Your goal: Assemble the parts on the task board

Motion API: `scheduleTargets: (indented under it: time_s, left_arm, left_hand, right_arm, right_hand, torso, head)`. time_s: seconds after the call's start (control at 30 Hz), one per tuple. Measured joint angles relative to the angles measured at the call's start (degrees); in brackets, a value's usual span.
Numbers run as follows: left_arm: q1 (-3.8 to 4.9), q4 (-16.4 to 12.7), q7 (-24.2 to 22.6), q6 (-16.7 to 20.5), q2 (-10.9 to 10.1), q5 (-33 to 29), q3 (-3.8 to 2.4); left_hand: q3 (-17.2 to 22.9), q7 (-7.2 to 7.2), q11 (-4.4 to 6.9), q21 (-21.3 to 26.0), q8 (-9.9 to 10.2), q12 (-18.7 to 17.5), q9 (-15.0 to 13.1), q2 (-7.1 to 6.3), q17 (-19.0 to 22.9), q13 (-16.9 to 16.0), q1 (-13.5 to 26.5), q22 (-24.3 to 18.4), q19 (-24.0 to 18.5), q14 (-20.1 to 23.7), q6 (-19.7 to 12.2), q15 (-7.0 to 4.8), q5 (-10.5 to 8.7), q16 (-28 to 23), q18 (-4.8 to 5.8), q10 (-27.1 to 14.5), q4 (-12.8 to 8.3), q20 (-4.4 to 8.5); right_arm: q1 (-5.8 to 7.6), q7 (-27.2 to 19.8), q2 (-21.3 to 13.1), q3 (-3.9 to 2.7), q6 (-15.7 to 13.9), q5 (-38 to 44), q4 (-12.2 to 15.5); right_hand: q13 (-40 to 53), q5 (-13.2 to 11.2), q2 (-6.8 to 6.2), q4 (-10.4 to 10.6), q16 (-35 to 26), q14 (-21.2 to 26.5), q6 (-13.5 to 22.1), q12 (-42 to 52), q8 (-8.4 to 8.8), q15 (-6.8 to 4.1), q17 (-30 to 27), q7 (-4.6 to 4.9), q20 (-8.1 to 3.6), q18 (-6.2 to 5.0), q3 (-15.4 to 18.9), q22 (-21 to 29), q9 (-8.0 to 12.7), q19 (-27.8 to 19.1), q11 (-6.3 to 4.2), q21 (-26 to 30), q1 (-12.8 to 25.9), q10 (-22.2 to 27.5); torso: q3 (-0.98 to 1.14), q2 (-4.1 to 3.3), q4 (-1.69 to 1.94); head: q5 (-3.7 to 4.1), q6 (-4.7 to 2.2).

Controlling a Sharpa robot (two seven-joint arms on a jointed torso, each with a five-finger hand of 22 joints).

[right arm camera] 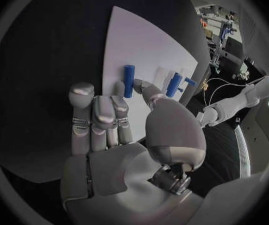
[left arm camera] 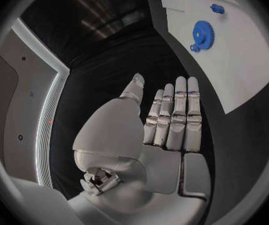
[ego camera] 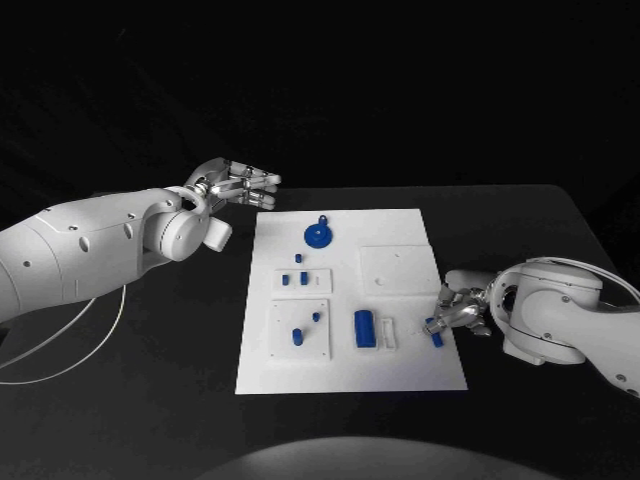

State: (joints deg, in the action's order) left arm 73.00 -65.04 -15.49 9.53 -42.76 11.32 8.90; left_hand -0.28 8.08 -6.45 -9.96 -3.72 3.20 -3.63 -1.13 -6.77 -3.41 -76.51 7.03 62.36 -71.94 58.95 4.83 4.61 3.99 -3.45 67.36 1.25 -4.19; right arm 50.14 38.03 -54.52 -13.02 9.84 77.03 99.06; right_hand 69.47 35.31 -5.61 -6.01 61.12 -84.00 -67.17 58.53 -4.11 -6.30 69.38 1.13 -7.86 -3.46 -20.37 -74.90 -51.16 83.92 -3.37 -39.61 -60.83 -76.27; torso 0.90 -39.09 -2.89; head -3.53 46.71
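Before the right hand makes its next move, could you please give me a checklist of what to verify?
1. Part held: ok, the right hand pinches a blue peg between thumb and a finger.
2. Peg over the task board: ok, near its right edge.
3. Other arm out of the way: ok, the left hand is open, off the board's far left corner.
4. Blue gear seated: cannot tell.
5. Free hole for the peg: cannot tell.
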Motion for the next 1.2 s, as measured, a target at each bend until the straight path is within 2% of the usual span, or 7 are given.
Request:
scheduleTargets:
  time_s: [0.17,0.33,0.53,0.63,1.2]
  left_arm:
    - [0.0,0.0,0.0,0.0,0.0,0.0,0.0]
    - [0.0,0.0,0.0,0.0,0.0,0.0,0.0]
    - [0.0,0.0,0.1,0.0,0.0,0.0,0.0]
    - [0.0,0.0,0.1,0.0,0.0,0.0,0.0]
    - [0.0,0.0,0.2,-0.1,0.0,0.0,0.0]
  left_hand:
    - [0.0,0.0,0.0,0.0,0.0,0.0,0.0,0.0,0.0,0.0,0.0,0.0,0.0,0.0,0.0,0.0,0.0,0.0,0.0,0.0,0.0,0.0]
    - [0.0,0.0,0.0,0.0,0.0,0.0,0.0,0.0,0.0,0.0,0.0,0.0,0.0,0.0,0.0,0.0,0.0,0.0,0.0,0.0,0.0,0.0]
    - [0.0,0.0,0.0,0.0,0.0,0.0,0.0,0.0,0.0,0.0,0.0,0.0,0.0,0.0,0.0,0.0,0.0,0.0,0.0,0.0,0.0,0.0]
    - [0.0,0.03,0.0,0.0,0.0,0.0,0.0,0.0,0.0,0.0,0.0,0.0,0.0,0.0,0.0,0.0,0.0,0.0,0.0,0.0,0.0,0.0]
    - [0.0,0.2,0.0,0.0,0.0,0.0,0.0,0.0,0.0,0.0,0.0,-0.1,0.0,0.0,-0.2,0.0,0.0,0.0,0.0,0.0,0.0,0.0]
  right_arm:
    - [-0.18,0.2,0.0,0.15,-2.0,-3.6,0.4]
    - [-0.25,0.2,0.3,0.31,-3.4,-7.5,0.7]
    - [-0.17,0.5,1.1,0.6,-5.1,-12.5,0.8]
    - [-0.18,0.7,1.3,0.69,-5.8,-14.3,0.8]
    - [0.69,1.3,3.1,0.53,-8.3,-18.6,0.3]
  right_hand:
    - [-0.1,1.6,0.52,0.8,0.0,0.1,0.6,0.0,0.28,0.1,-0.1,0.6,0.0,0.0,-0.8,0.0,0.0,0.0,0.21,-0.3,0.5,0.2]
    - [-0.5,2.2,0.59,1.1,-0.4,0.1,0.9,-0.7,0.82,0.1,-0.3,0.74,0.0,0.0,-1.1,0.0,0.4,0.0,0.28,-0.3,0.6,0.5]
    - [-0.7,2.5,0.59,1.3,-0.4,0.1,0.6,-1.0,0.74,0.1,-0.4,0.47,0.0,0.0,-1.3,0.0,-0.6,0.0,0.17,-0.5,0.6,0.6]
    - [-0.7,2.5,0.59,1.4,-0.4,0.1,0.5,-1.0,0.62,0.1,-0.5,0.62,0.0,0.0,-1.4,0.0,-1.3,0.0,0.17,-0.5,0.6,0.6]
    - [-0.8,2.9,0.56,1.5,-0.6,0.1,0.5,-1.0,0.57,0.1,-0.5,0.62,0.0,0.0,-1.5,0.0,-2.0,0.0,0.17,-0.5,0.6,0.6]
  torso:
    - [0.04,-0.02,-0.01]
    - [0.04,-0.03,-0.01]
    - [0.01,-0.05,0.02]
    - [0.01,-0.05,0.02]
    - [0.03,-0.04,-0.03]
  head:
    - [-0.11,0.0]
    - [-0.12,0.0]
    - [-0.2,0.07]
    - [-0.3,0.14]
    - [-0.52,0.3]
